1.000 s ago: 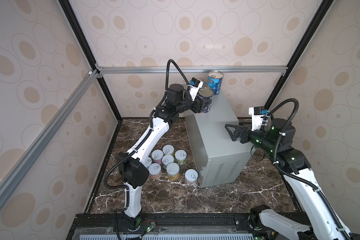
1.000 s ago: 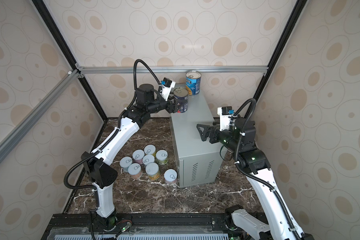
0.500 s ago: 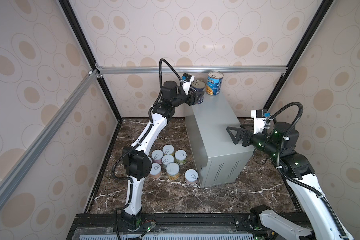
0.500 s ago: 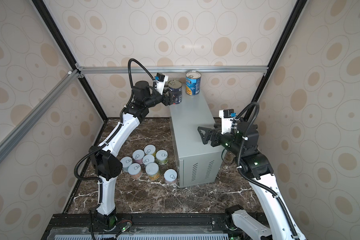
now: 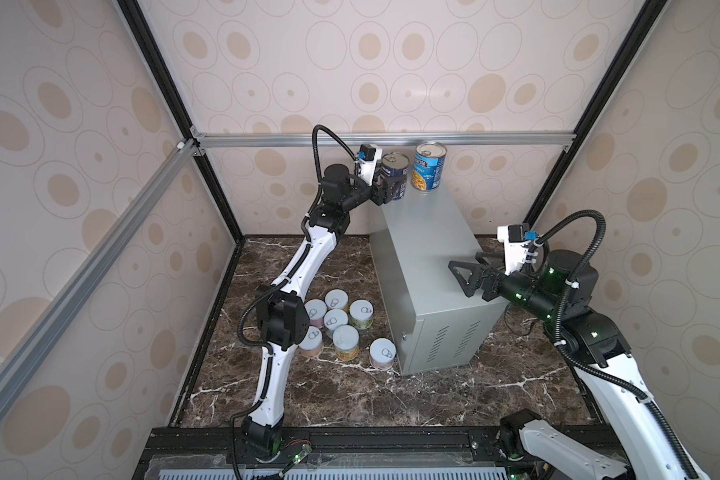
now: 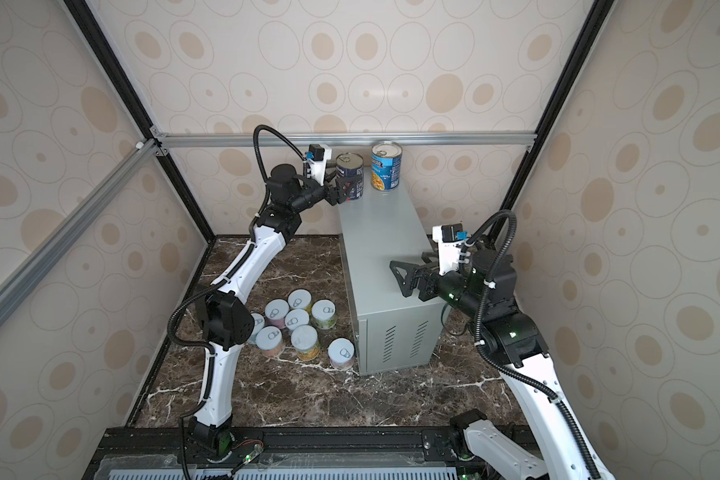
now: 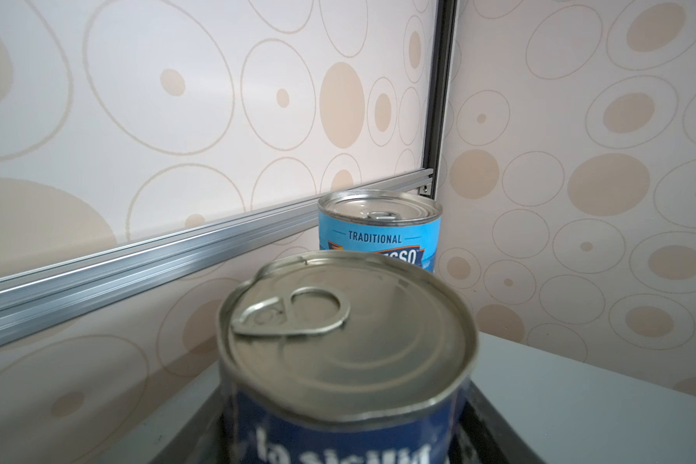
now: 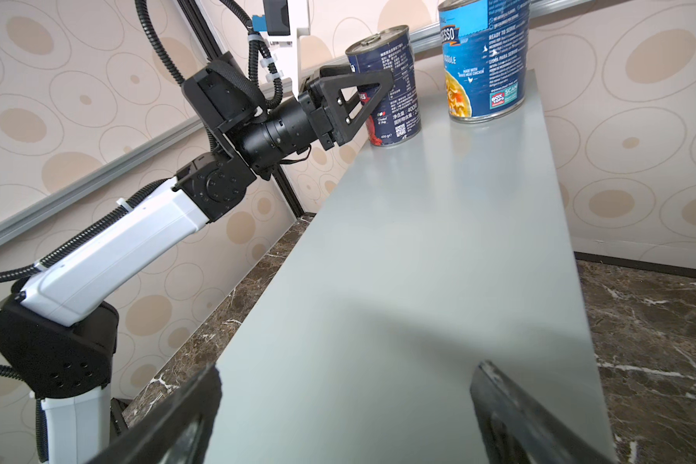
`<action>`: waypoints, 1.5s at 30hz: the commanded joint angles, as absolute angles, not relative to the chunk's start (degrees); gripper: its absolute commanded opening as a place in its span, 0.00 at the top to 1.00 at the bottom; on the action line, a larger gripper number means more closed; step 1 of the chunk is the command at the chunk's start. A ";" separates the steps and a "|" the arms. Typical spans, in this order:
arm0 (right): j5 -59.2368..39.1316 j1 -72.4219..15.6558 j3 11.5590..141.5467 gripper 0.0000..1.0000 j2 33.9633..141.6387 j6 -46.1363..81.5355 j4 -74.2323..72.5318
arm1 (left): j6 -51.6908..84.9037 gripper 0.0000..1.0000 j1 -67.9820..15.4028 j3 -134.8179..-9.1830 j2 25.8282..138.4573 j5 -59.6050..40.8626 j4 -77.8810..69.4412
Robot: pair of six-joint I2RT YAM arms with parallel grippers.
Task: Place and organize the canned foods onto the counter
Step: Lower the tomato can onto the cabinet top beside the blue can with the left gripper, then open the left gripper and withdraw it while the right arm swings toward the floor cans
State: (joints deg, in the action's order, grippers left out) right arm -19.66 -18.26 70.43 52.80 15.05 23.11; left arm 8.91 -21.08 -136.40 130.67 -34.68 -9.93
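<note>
My left gripper is shut on the navy-red can, holding it upright by its side. The can's base meets the far left corner of the grey counter top. Just right of it stands the blue-yellow can at the far edge. In the right wrist view the left gripper grips the navy-red can beside the blue-yellow can. My right gripper hovers open and empty over the counter's near right part.
Several short white-lidded cans stand clustered on the dark marble floor left of the counter, near the left arm's elbow. Patterned walls and an aluminium rail close in behind the counter.
My left gripper has carried the navy-red can toward the back left and still holds it at the counter's far corner beside the blue-yellow can. The right arm shifted only slightly.
</note>
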 commanded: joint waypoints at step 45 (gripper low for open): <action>-16.07 -27.22 70.57 0.00 52.63 10.31 23.05 | 12.56 0.02 -15.29 -101.69 103.47 -37.98 -22.20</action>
State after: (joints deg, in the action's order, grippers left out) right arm -17.65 -25.47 69.73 51.99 12.12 23.14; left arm 15.00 -15.55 -104.86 109.38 -40.53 -23.33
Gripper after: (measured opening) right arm 0.999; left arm 0.980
